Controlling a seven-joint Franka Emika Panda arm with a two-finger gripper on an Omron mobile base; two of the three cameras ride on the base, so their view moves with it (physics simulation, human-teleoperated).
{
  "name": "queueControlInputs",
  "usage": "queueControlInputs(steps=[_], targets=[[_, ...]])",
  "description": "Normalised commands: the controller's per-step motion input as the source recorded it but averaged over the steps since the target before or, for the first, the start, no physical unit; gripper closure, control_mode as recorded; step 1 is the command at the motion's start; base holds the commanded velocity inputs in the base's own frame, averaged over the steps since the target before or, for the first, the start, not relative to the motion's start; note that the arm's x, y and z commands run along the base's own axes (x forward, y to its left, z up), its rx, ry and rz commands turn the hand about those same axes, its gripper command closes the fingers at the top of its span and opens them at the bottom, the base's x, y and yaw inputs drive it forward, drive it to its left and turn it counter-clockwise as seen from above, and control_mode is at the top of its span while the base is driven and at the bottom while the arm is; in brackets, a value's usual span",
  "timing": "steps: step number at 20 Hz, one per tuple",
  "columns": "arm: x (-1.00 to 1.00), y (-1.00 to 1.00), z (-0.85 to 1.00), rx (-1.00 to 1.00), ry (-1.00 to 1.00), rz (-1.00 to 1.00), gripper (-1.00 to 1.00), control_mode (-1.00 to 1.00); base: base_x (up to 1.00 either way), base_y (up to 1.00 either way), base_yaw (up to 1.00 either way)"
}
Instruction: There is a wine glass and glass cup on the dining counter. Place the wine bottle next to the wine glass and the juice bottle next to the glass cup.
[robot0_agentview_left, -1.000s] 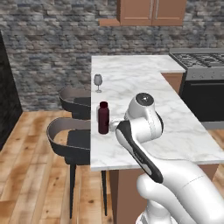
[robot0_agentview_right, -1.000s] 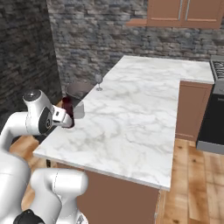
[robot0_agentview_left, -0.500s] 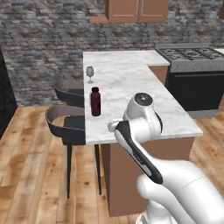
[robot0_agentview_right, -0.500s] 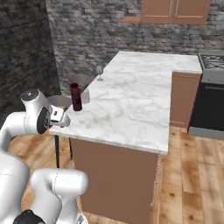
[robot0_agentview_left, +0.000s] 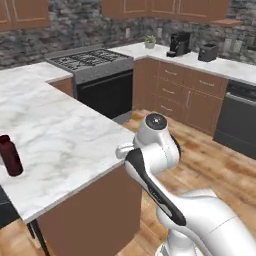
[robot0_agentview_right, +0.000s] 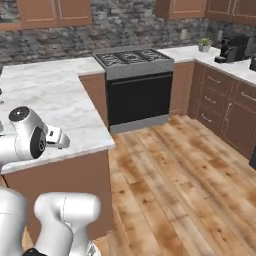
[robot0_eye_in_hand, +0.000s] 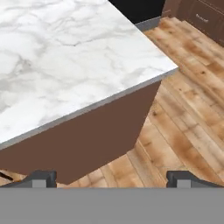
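Stout maroon juice bottle (robot0_agentview_left: 10, 155) upright on white marble dining counter (robot0_agentview_left: 60, 135), near its edge. Gripper (robot0_eye_in_hand: 112, 178) spread wide, empty, over counter corner. Risk: colliding with corner while turning.

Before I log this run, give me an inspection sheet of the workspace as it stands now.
Surface: white grey-veined marble dining counter on a brown wooden base.
Job's things: stout dark red juice bottle upright near the counter's left edge, left base view.
Clutter: nothing seen.
Grippers: gripper open, holding nothing, over the counter's corner.
Cables: nothing seen.
Surroundings: black gas stove, brown wooden cabinets, black coffee machine, plank floor.
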Motion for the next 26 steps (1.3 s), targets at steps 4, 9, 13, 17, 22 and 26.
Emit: queueControlInputs(steps=[4, 9, 13, 17, 22, 26], targets=[[0.0, 0.0, 0.0, 0.0, 0.0, 0.0, -1.0, 1.0, 0.0, 0.05, -1.0], [0.0, 0.0, 0.0, 0.0, 0.0, 0.0, -1.0, 1.0, 0.0, 0.05, -1.0], [0.0, 0.0, 0.0, 0.0, 0.0, 0.0, -1.0, 1.0, 0.0, 0.05, -1.0], [0.0, 0.0, 0.0, 0.0, 0.0, 0.0, -1.0, 1.0, 0.02, -0.05, -0.9], [0.0, 0.0, 0.0, 0.0, 0.0, 0.0, -1.0, 1.0, 0.51, -0.06, -0.36], [0.0, 0.0, 0.0, 0.0, 0.0, 0.0, -1.0, 1.0, 0.88, -0.21, 0.0]])
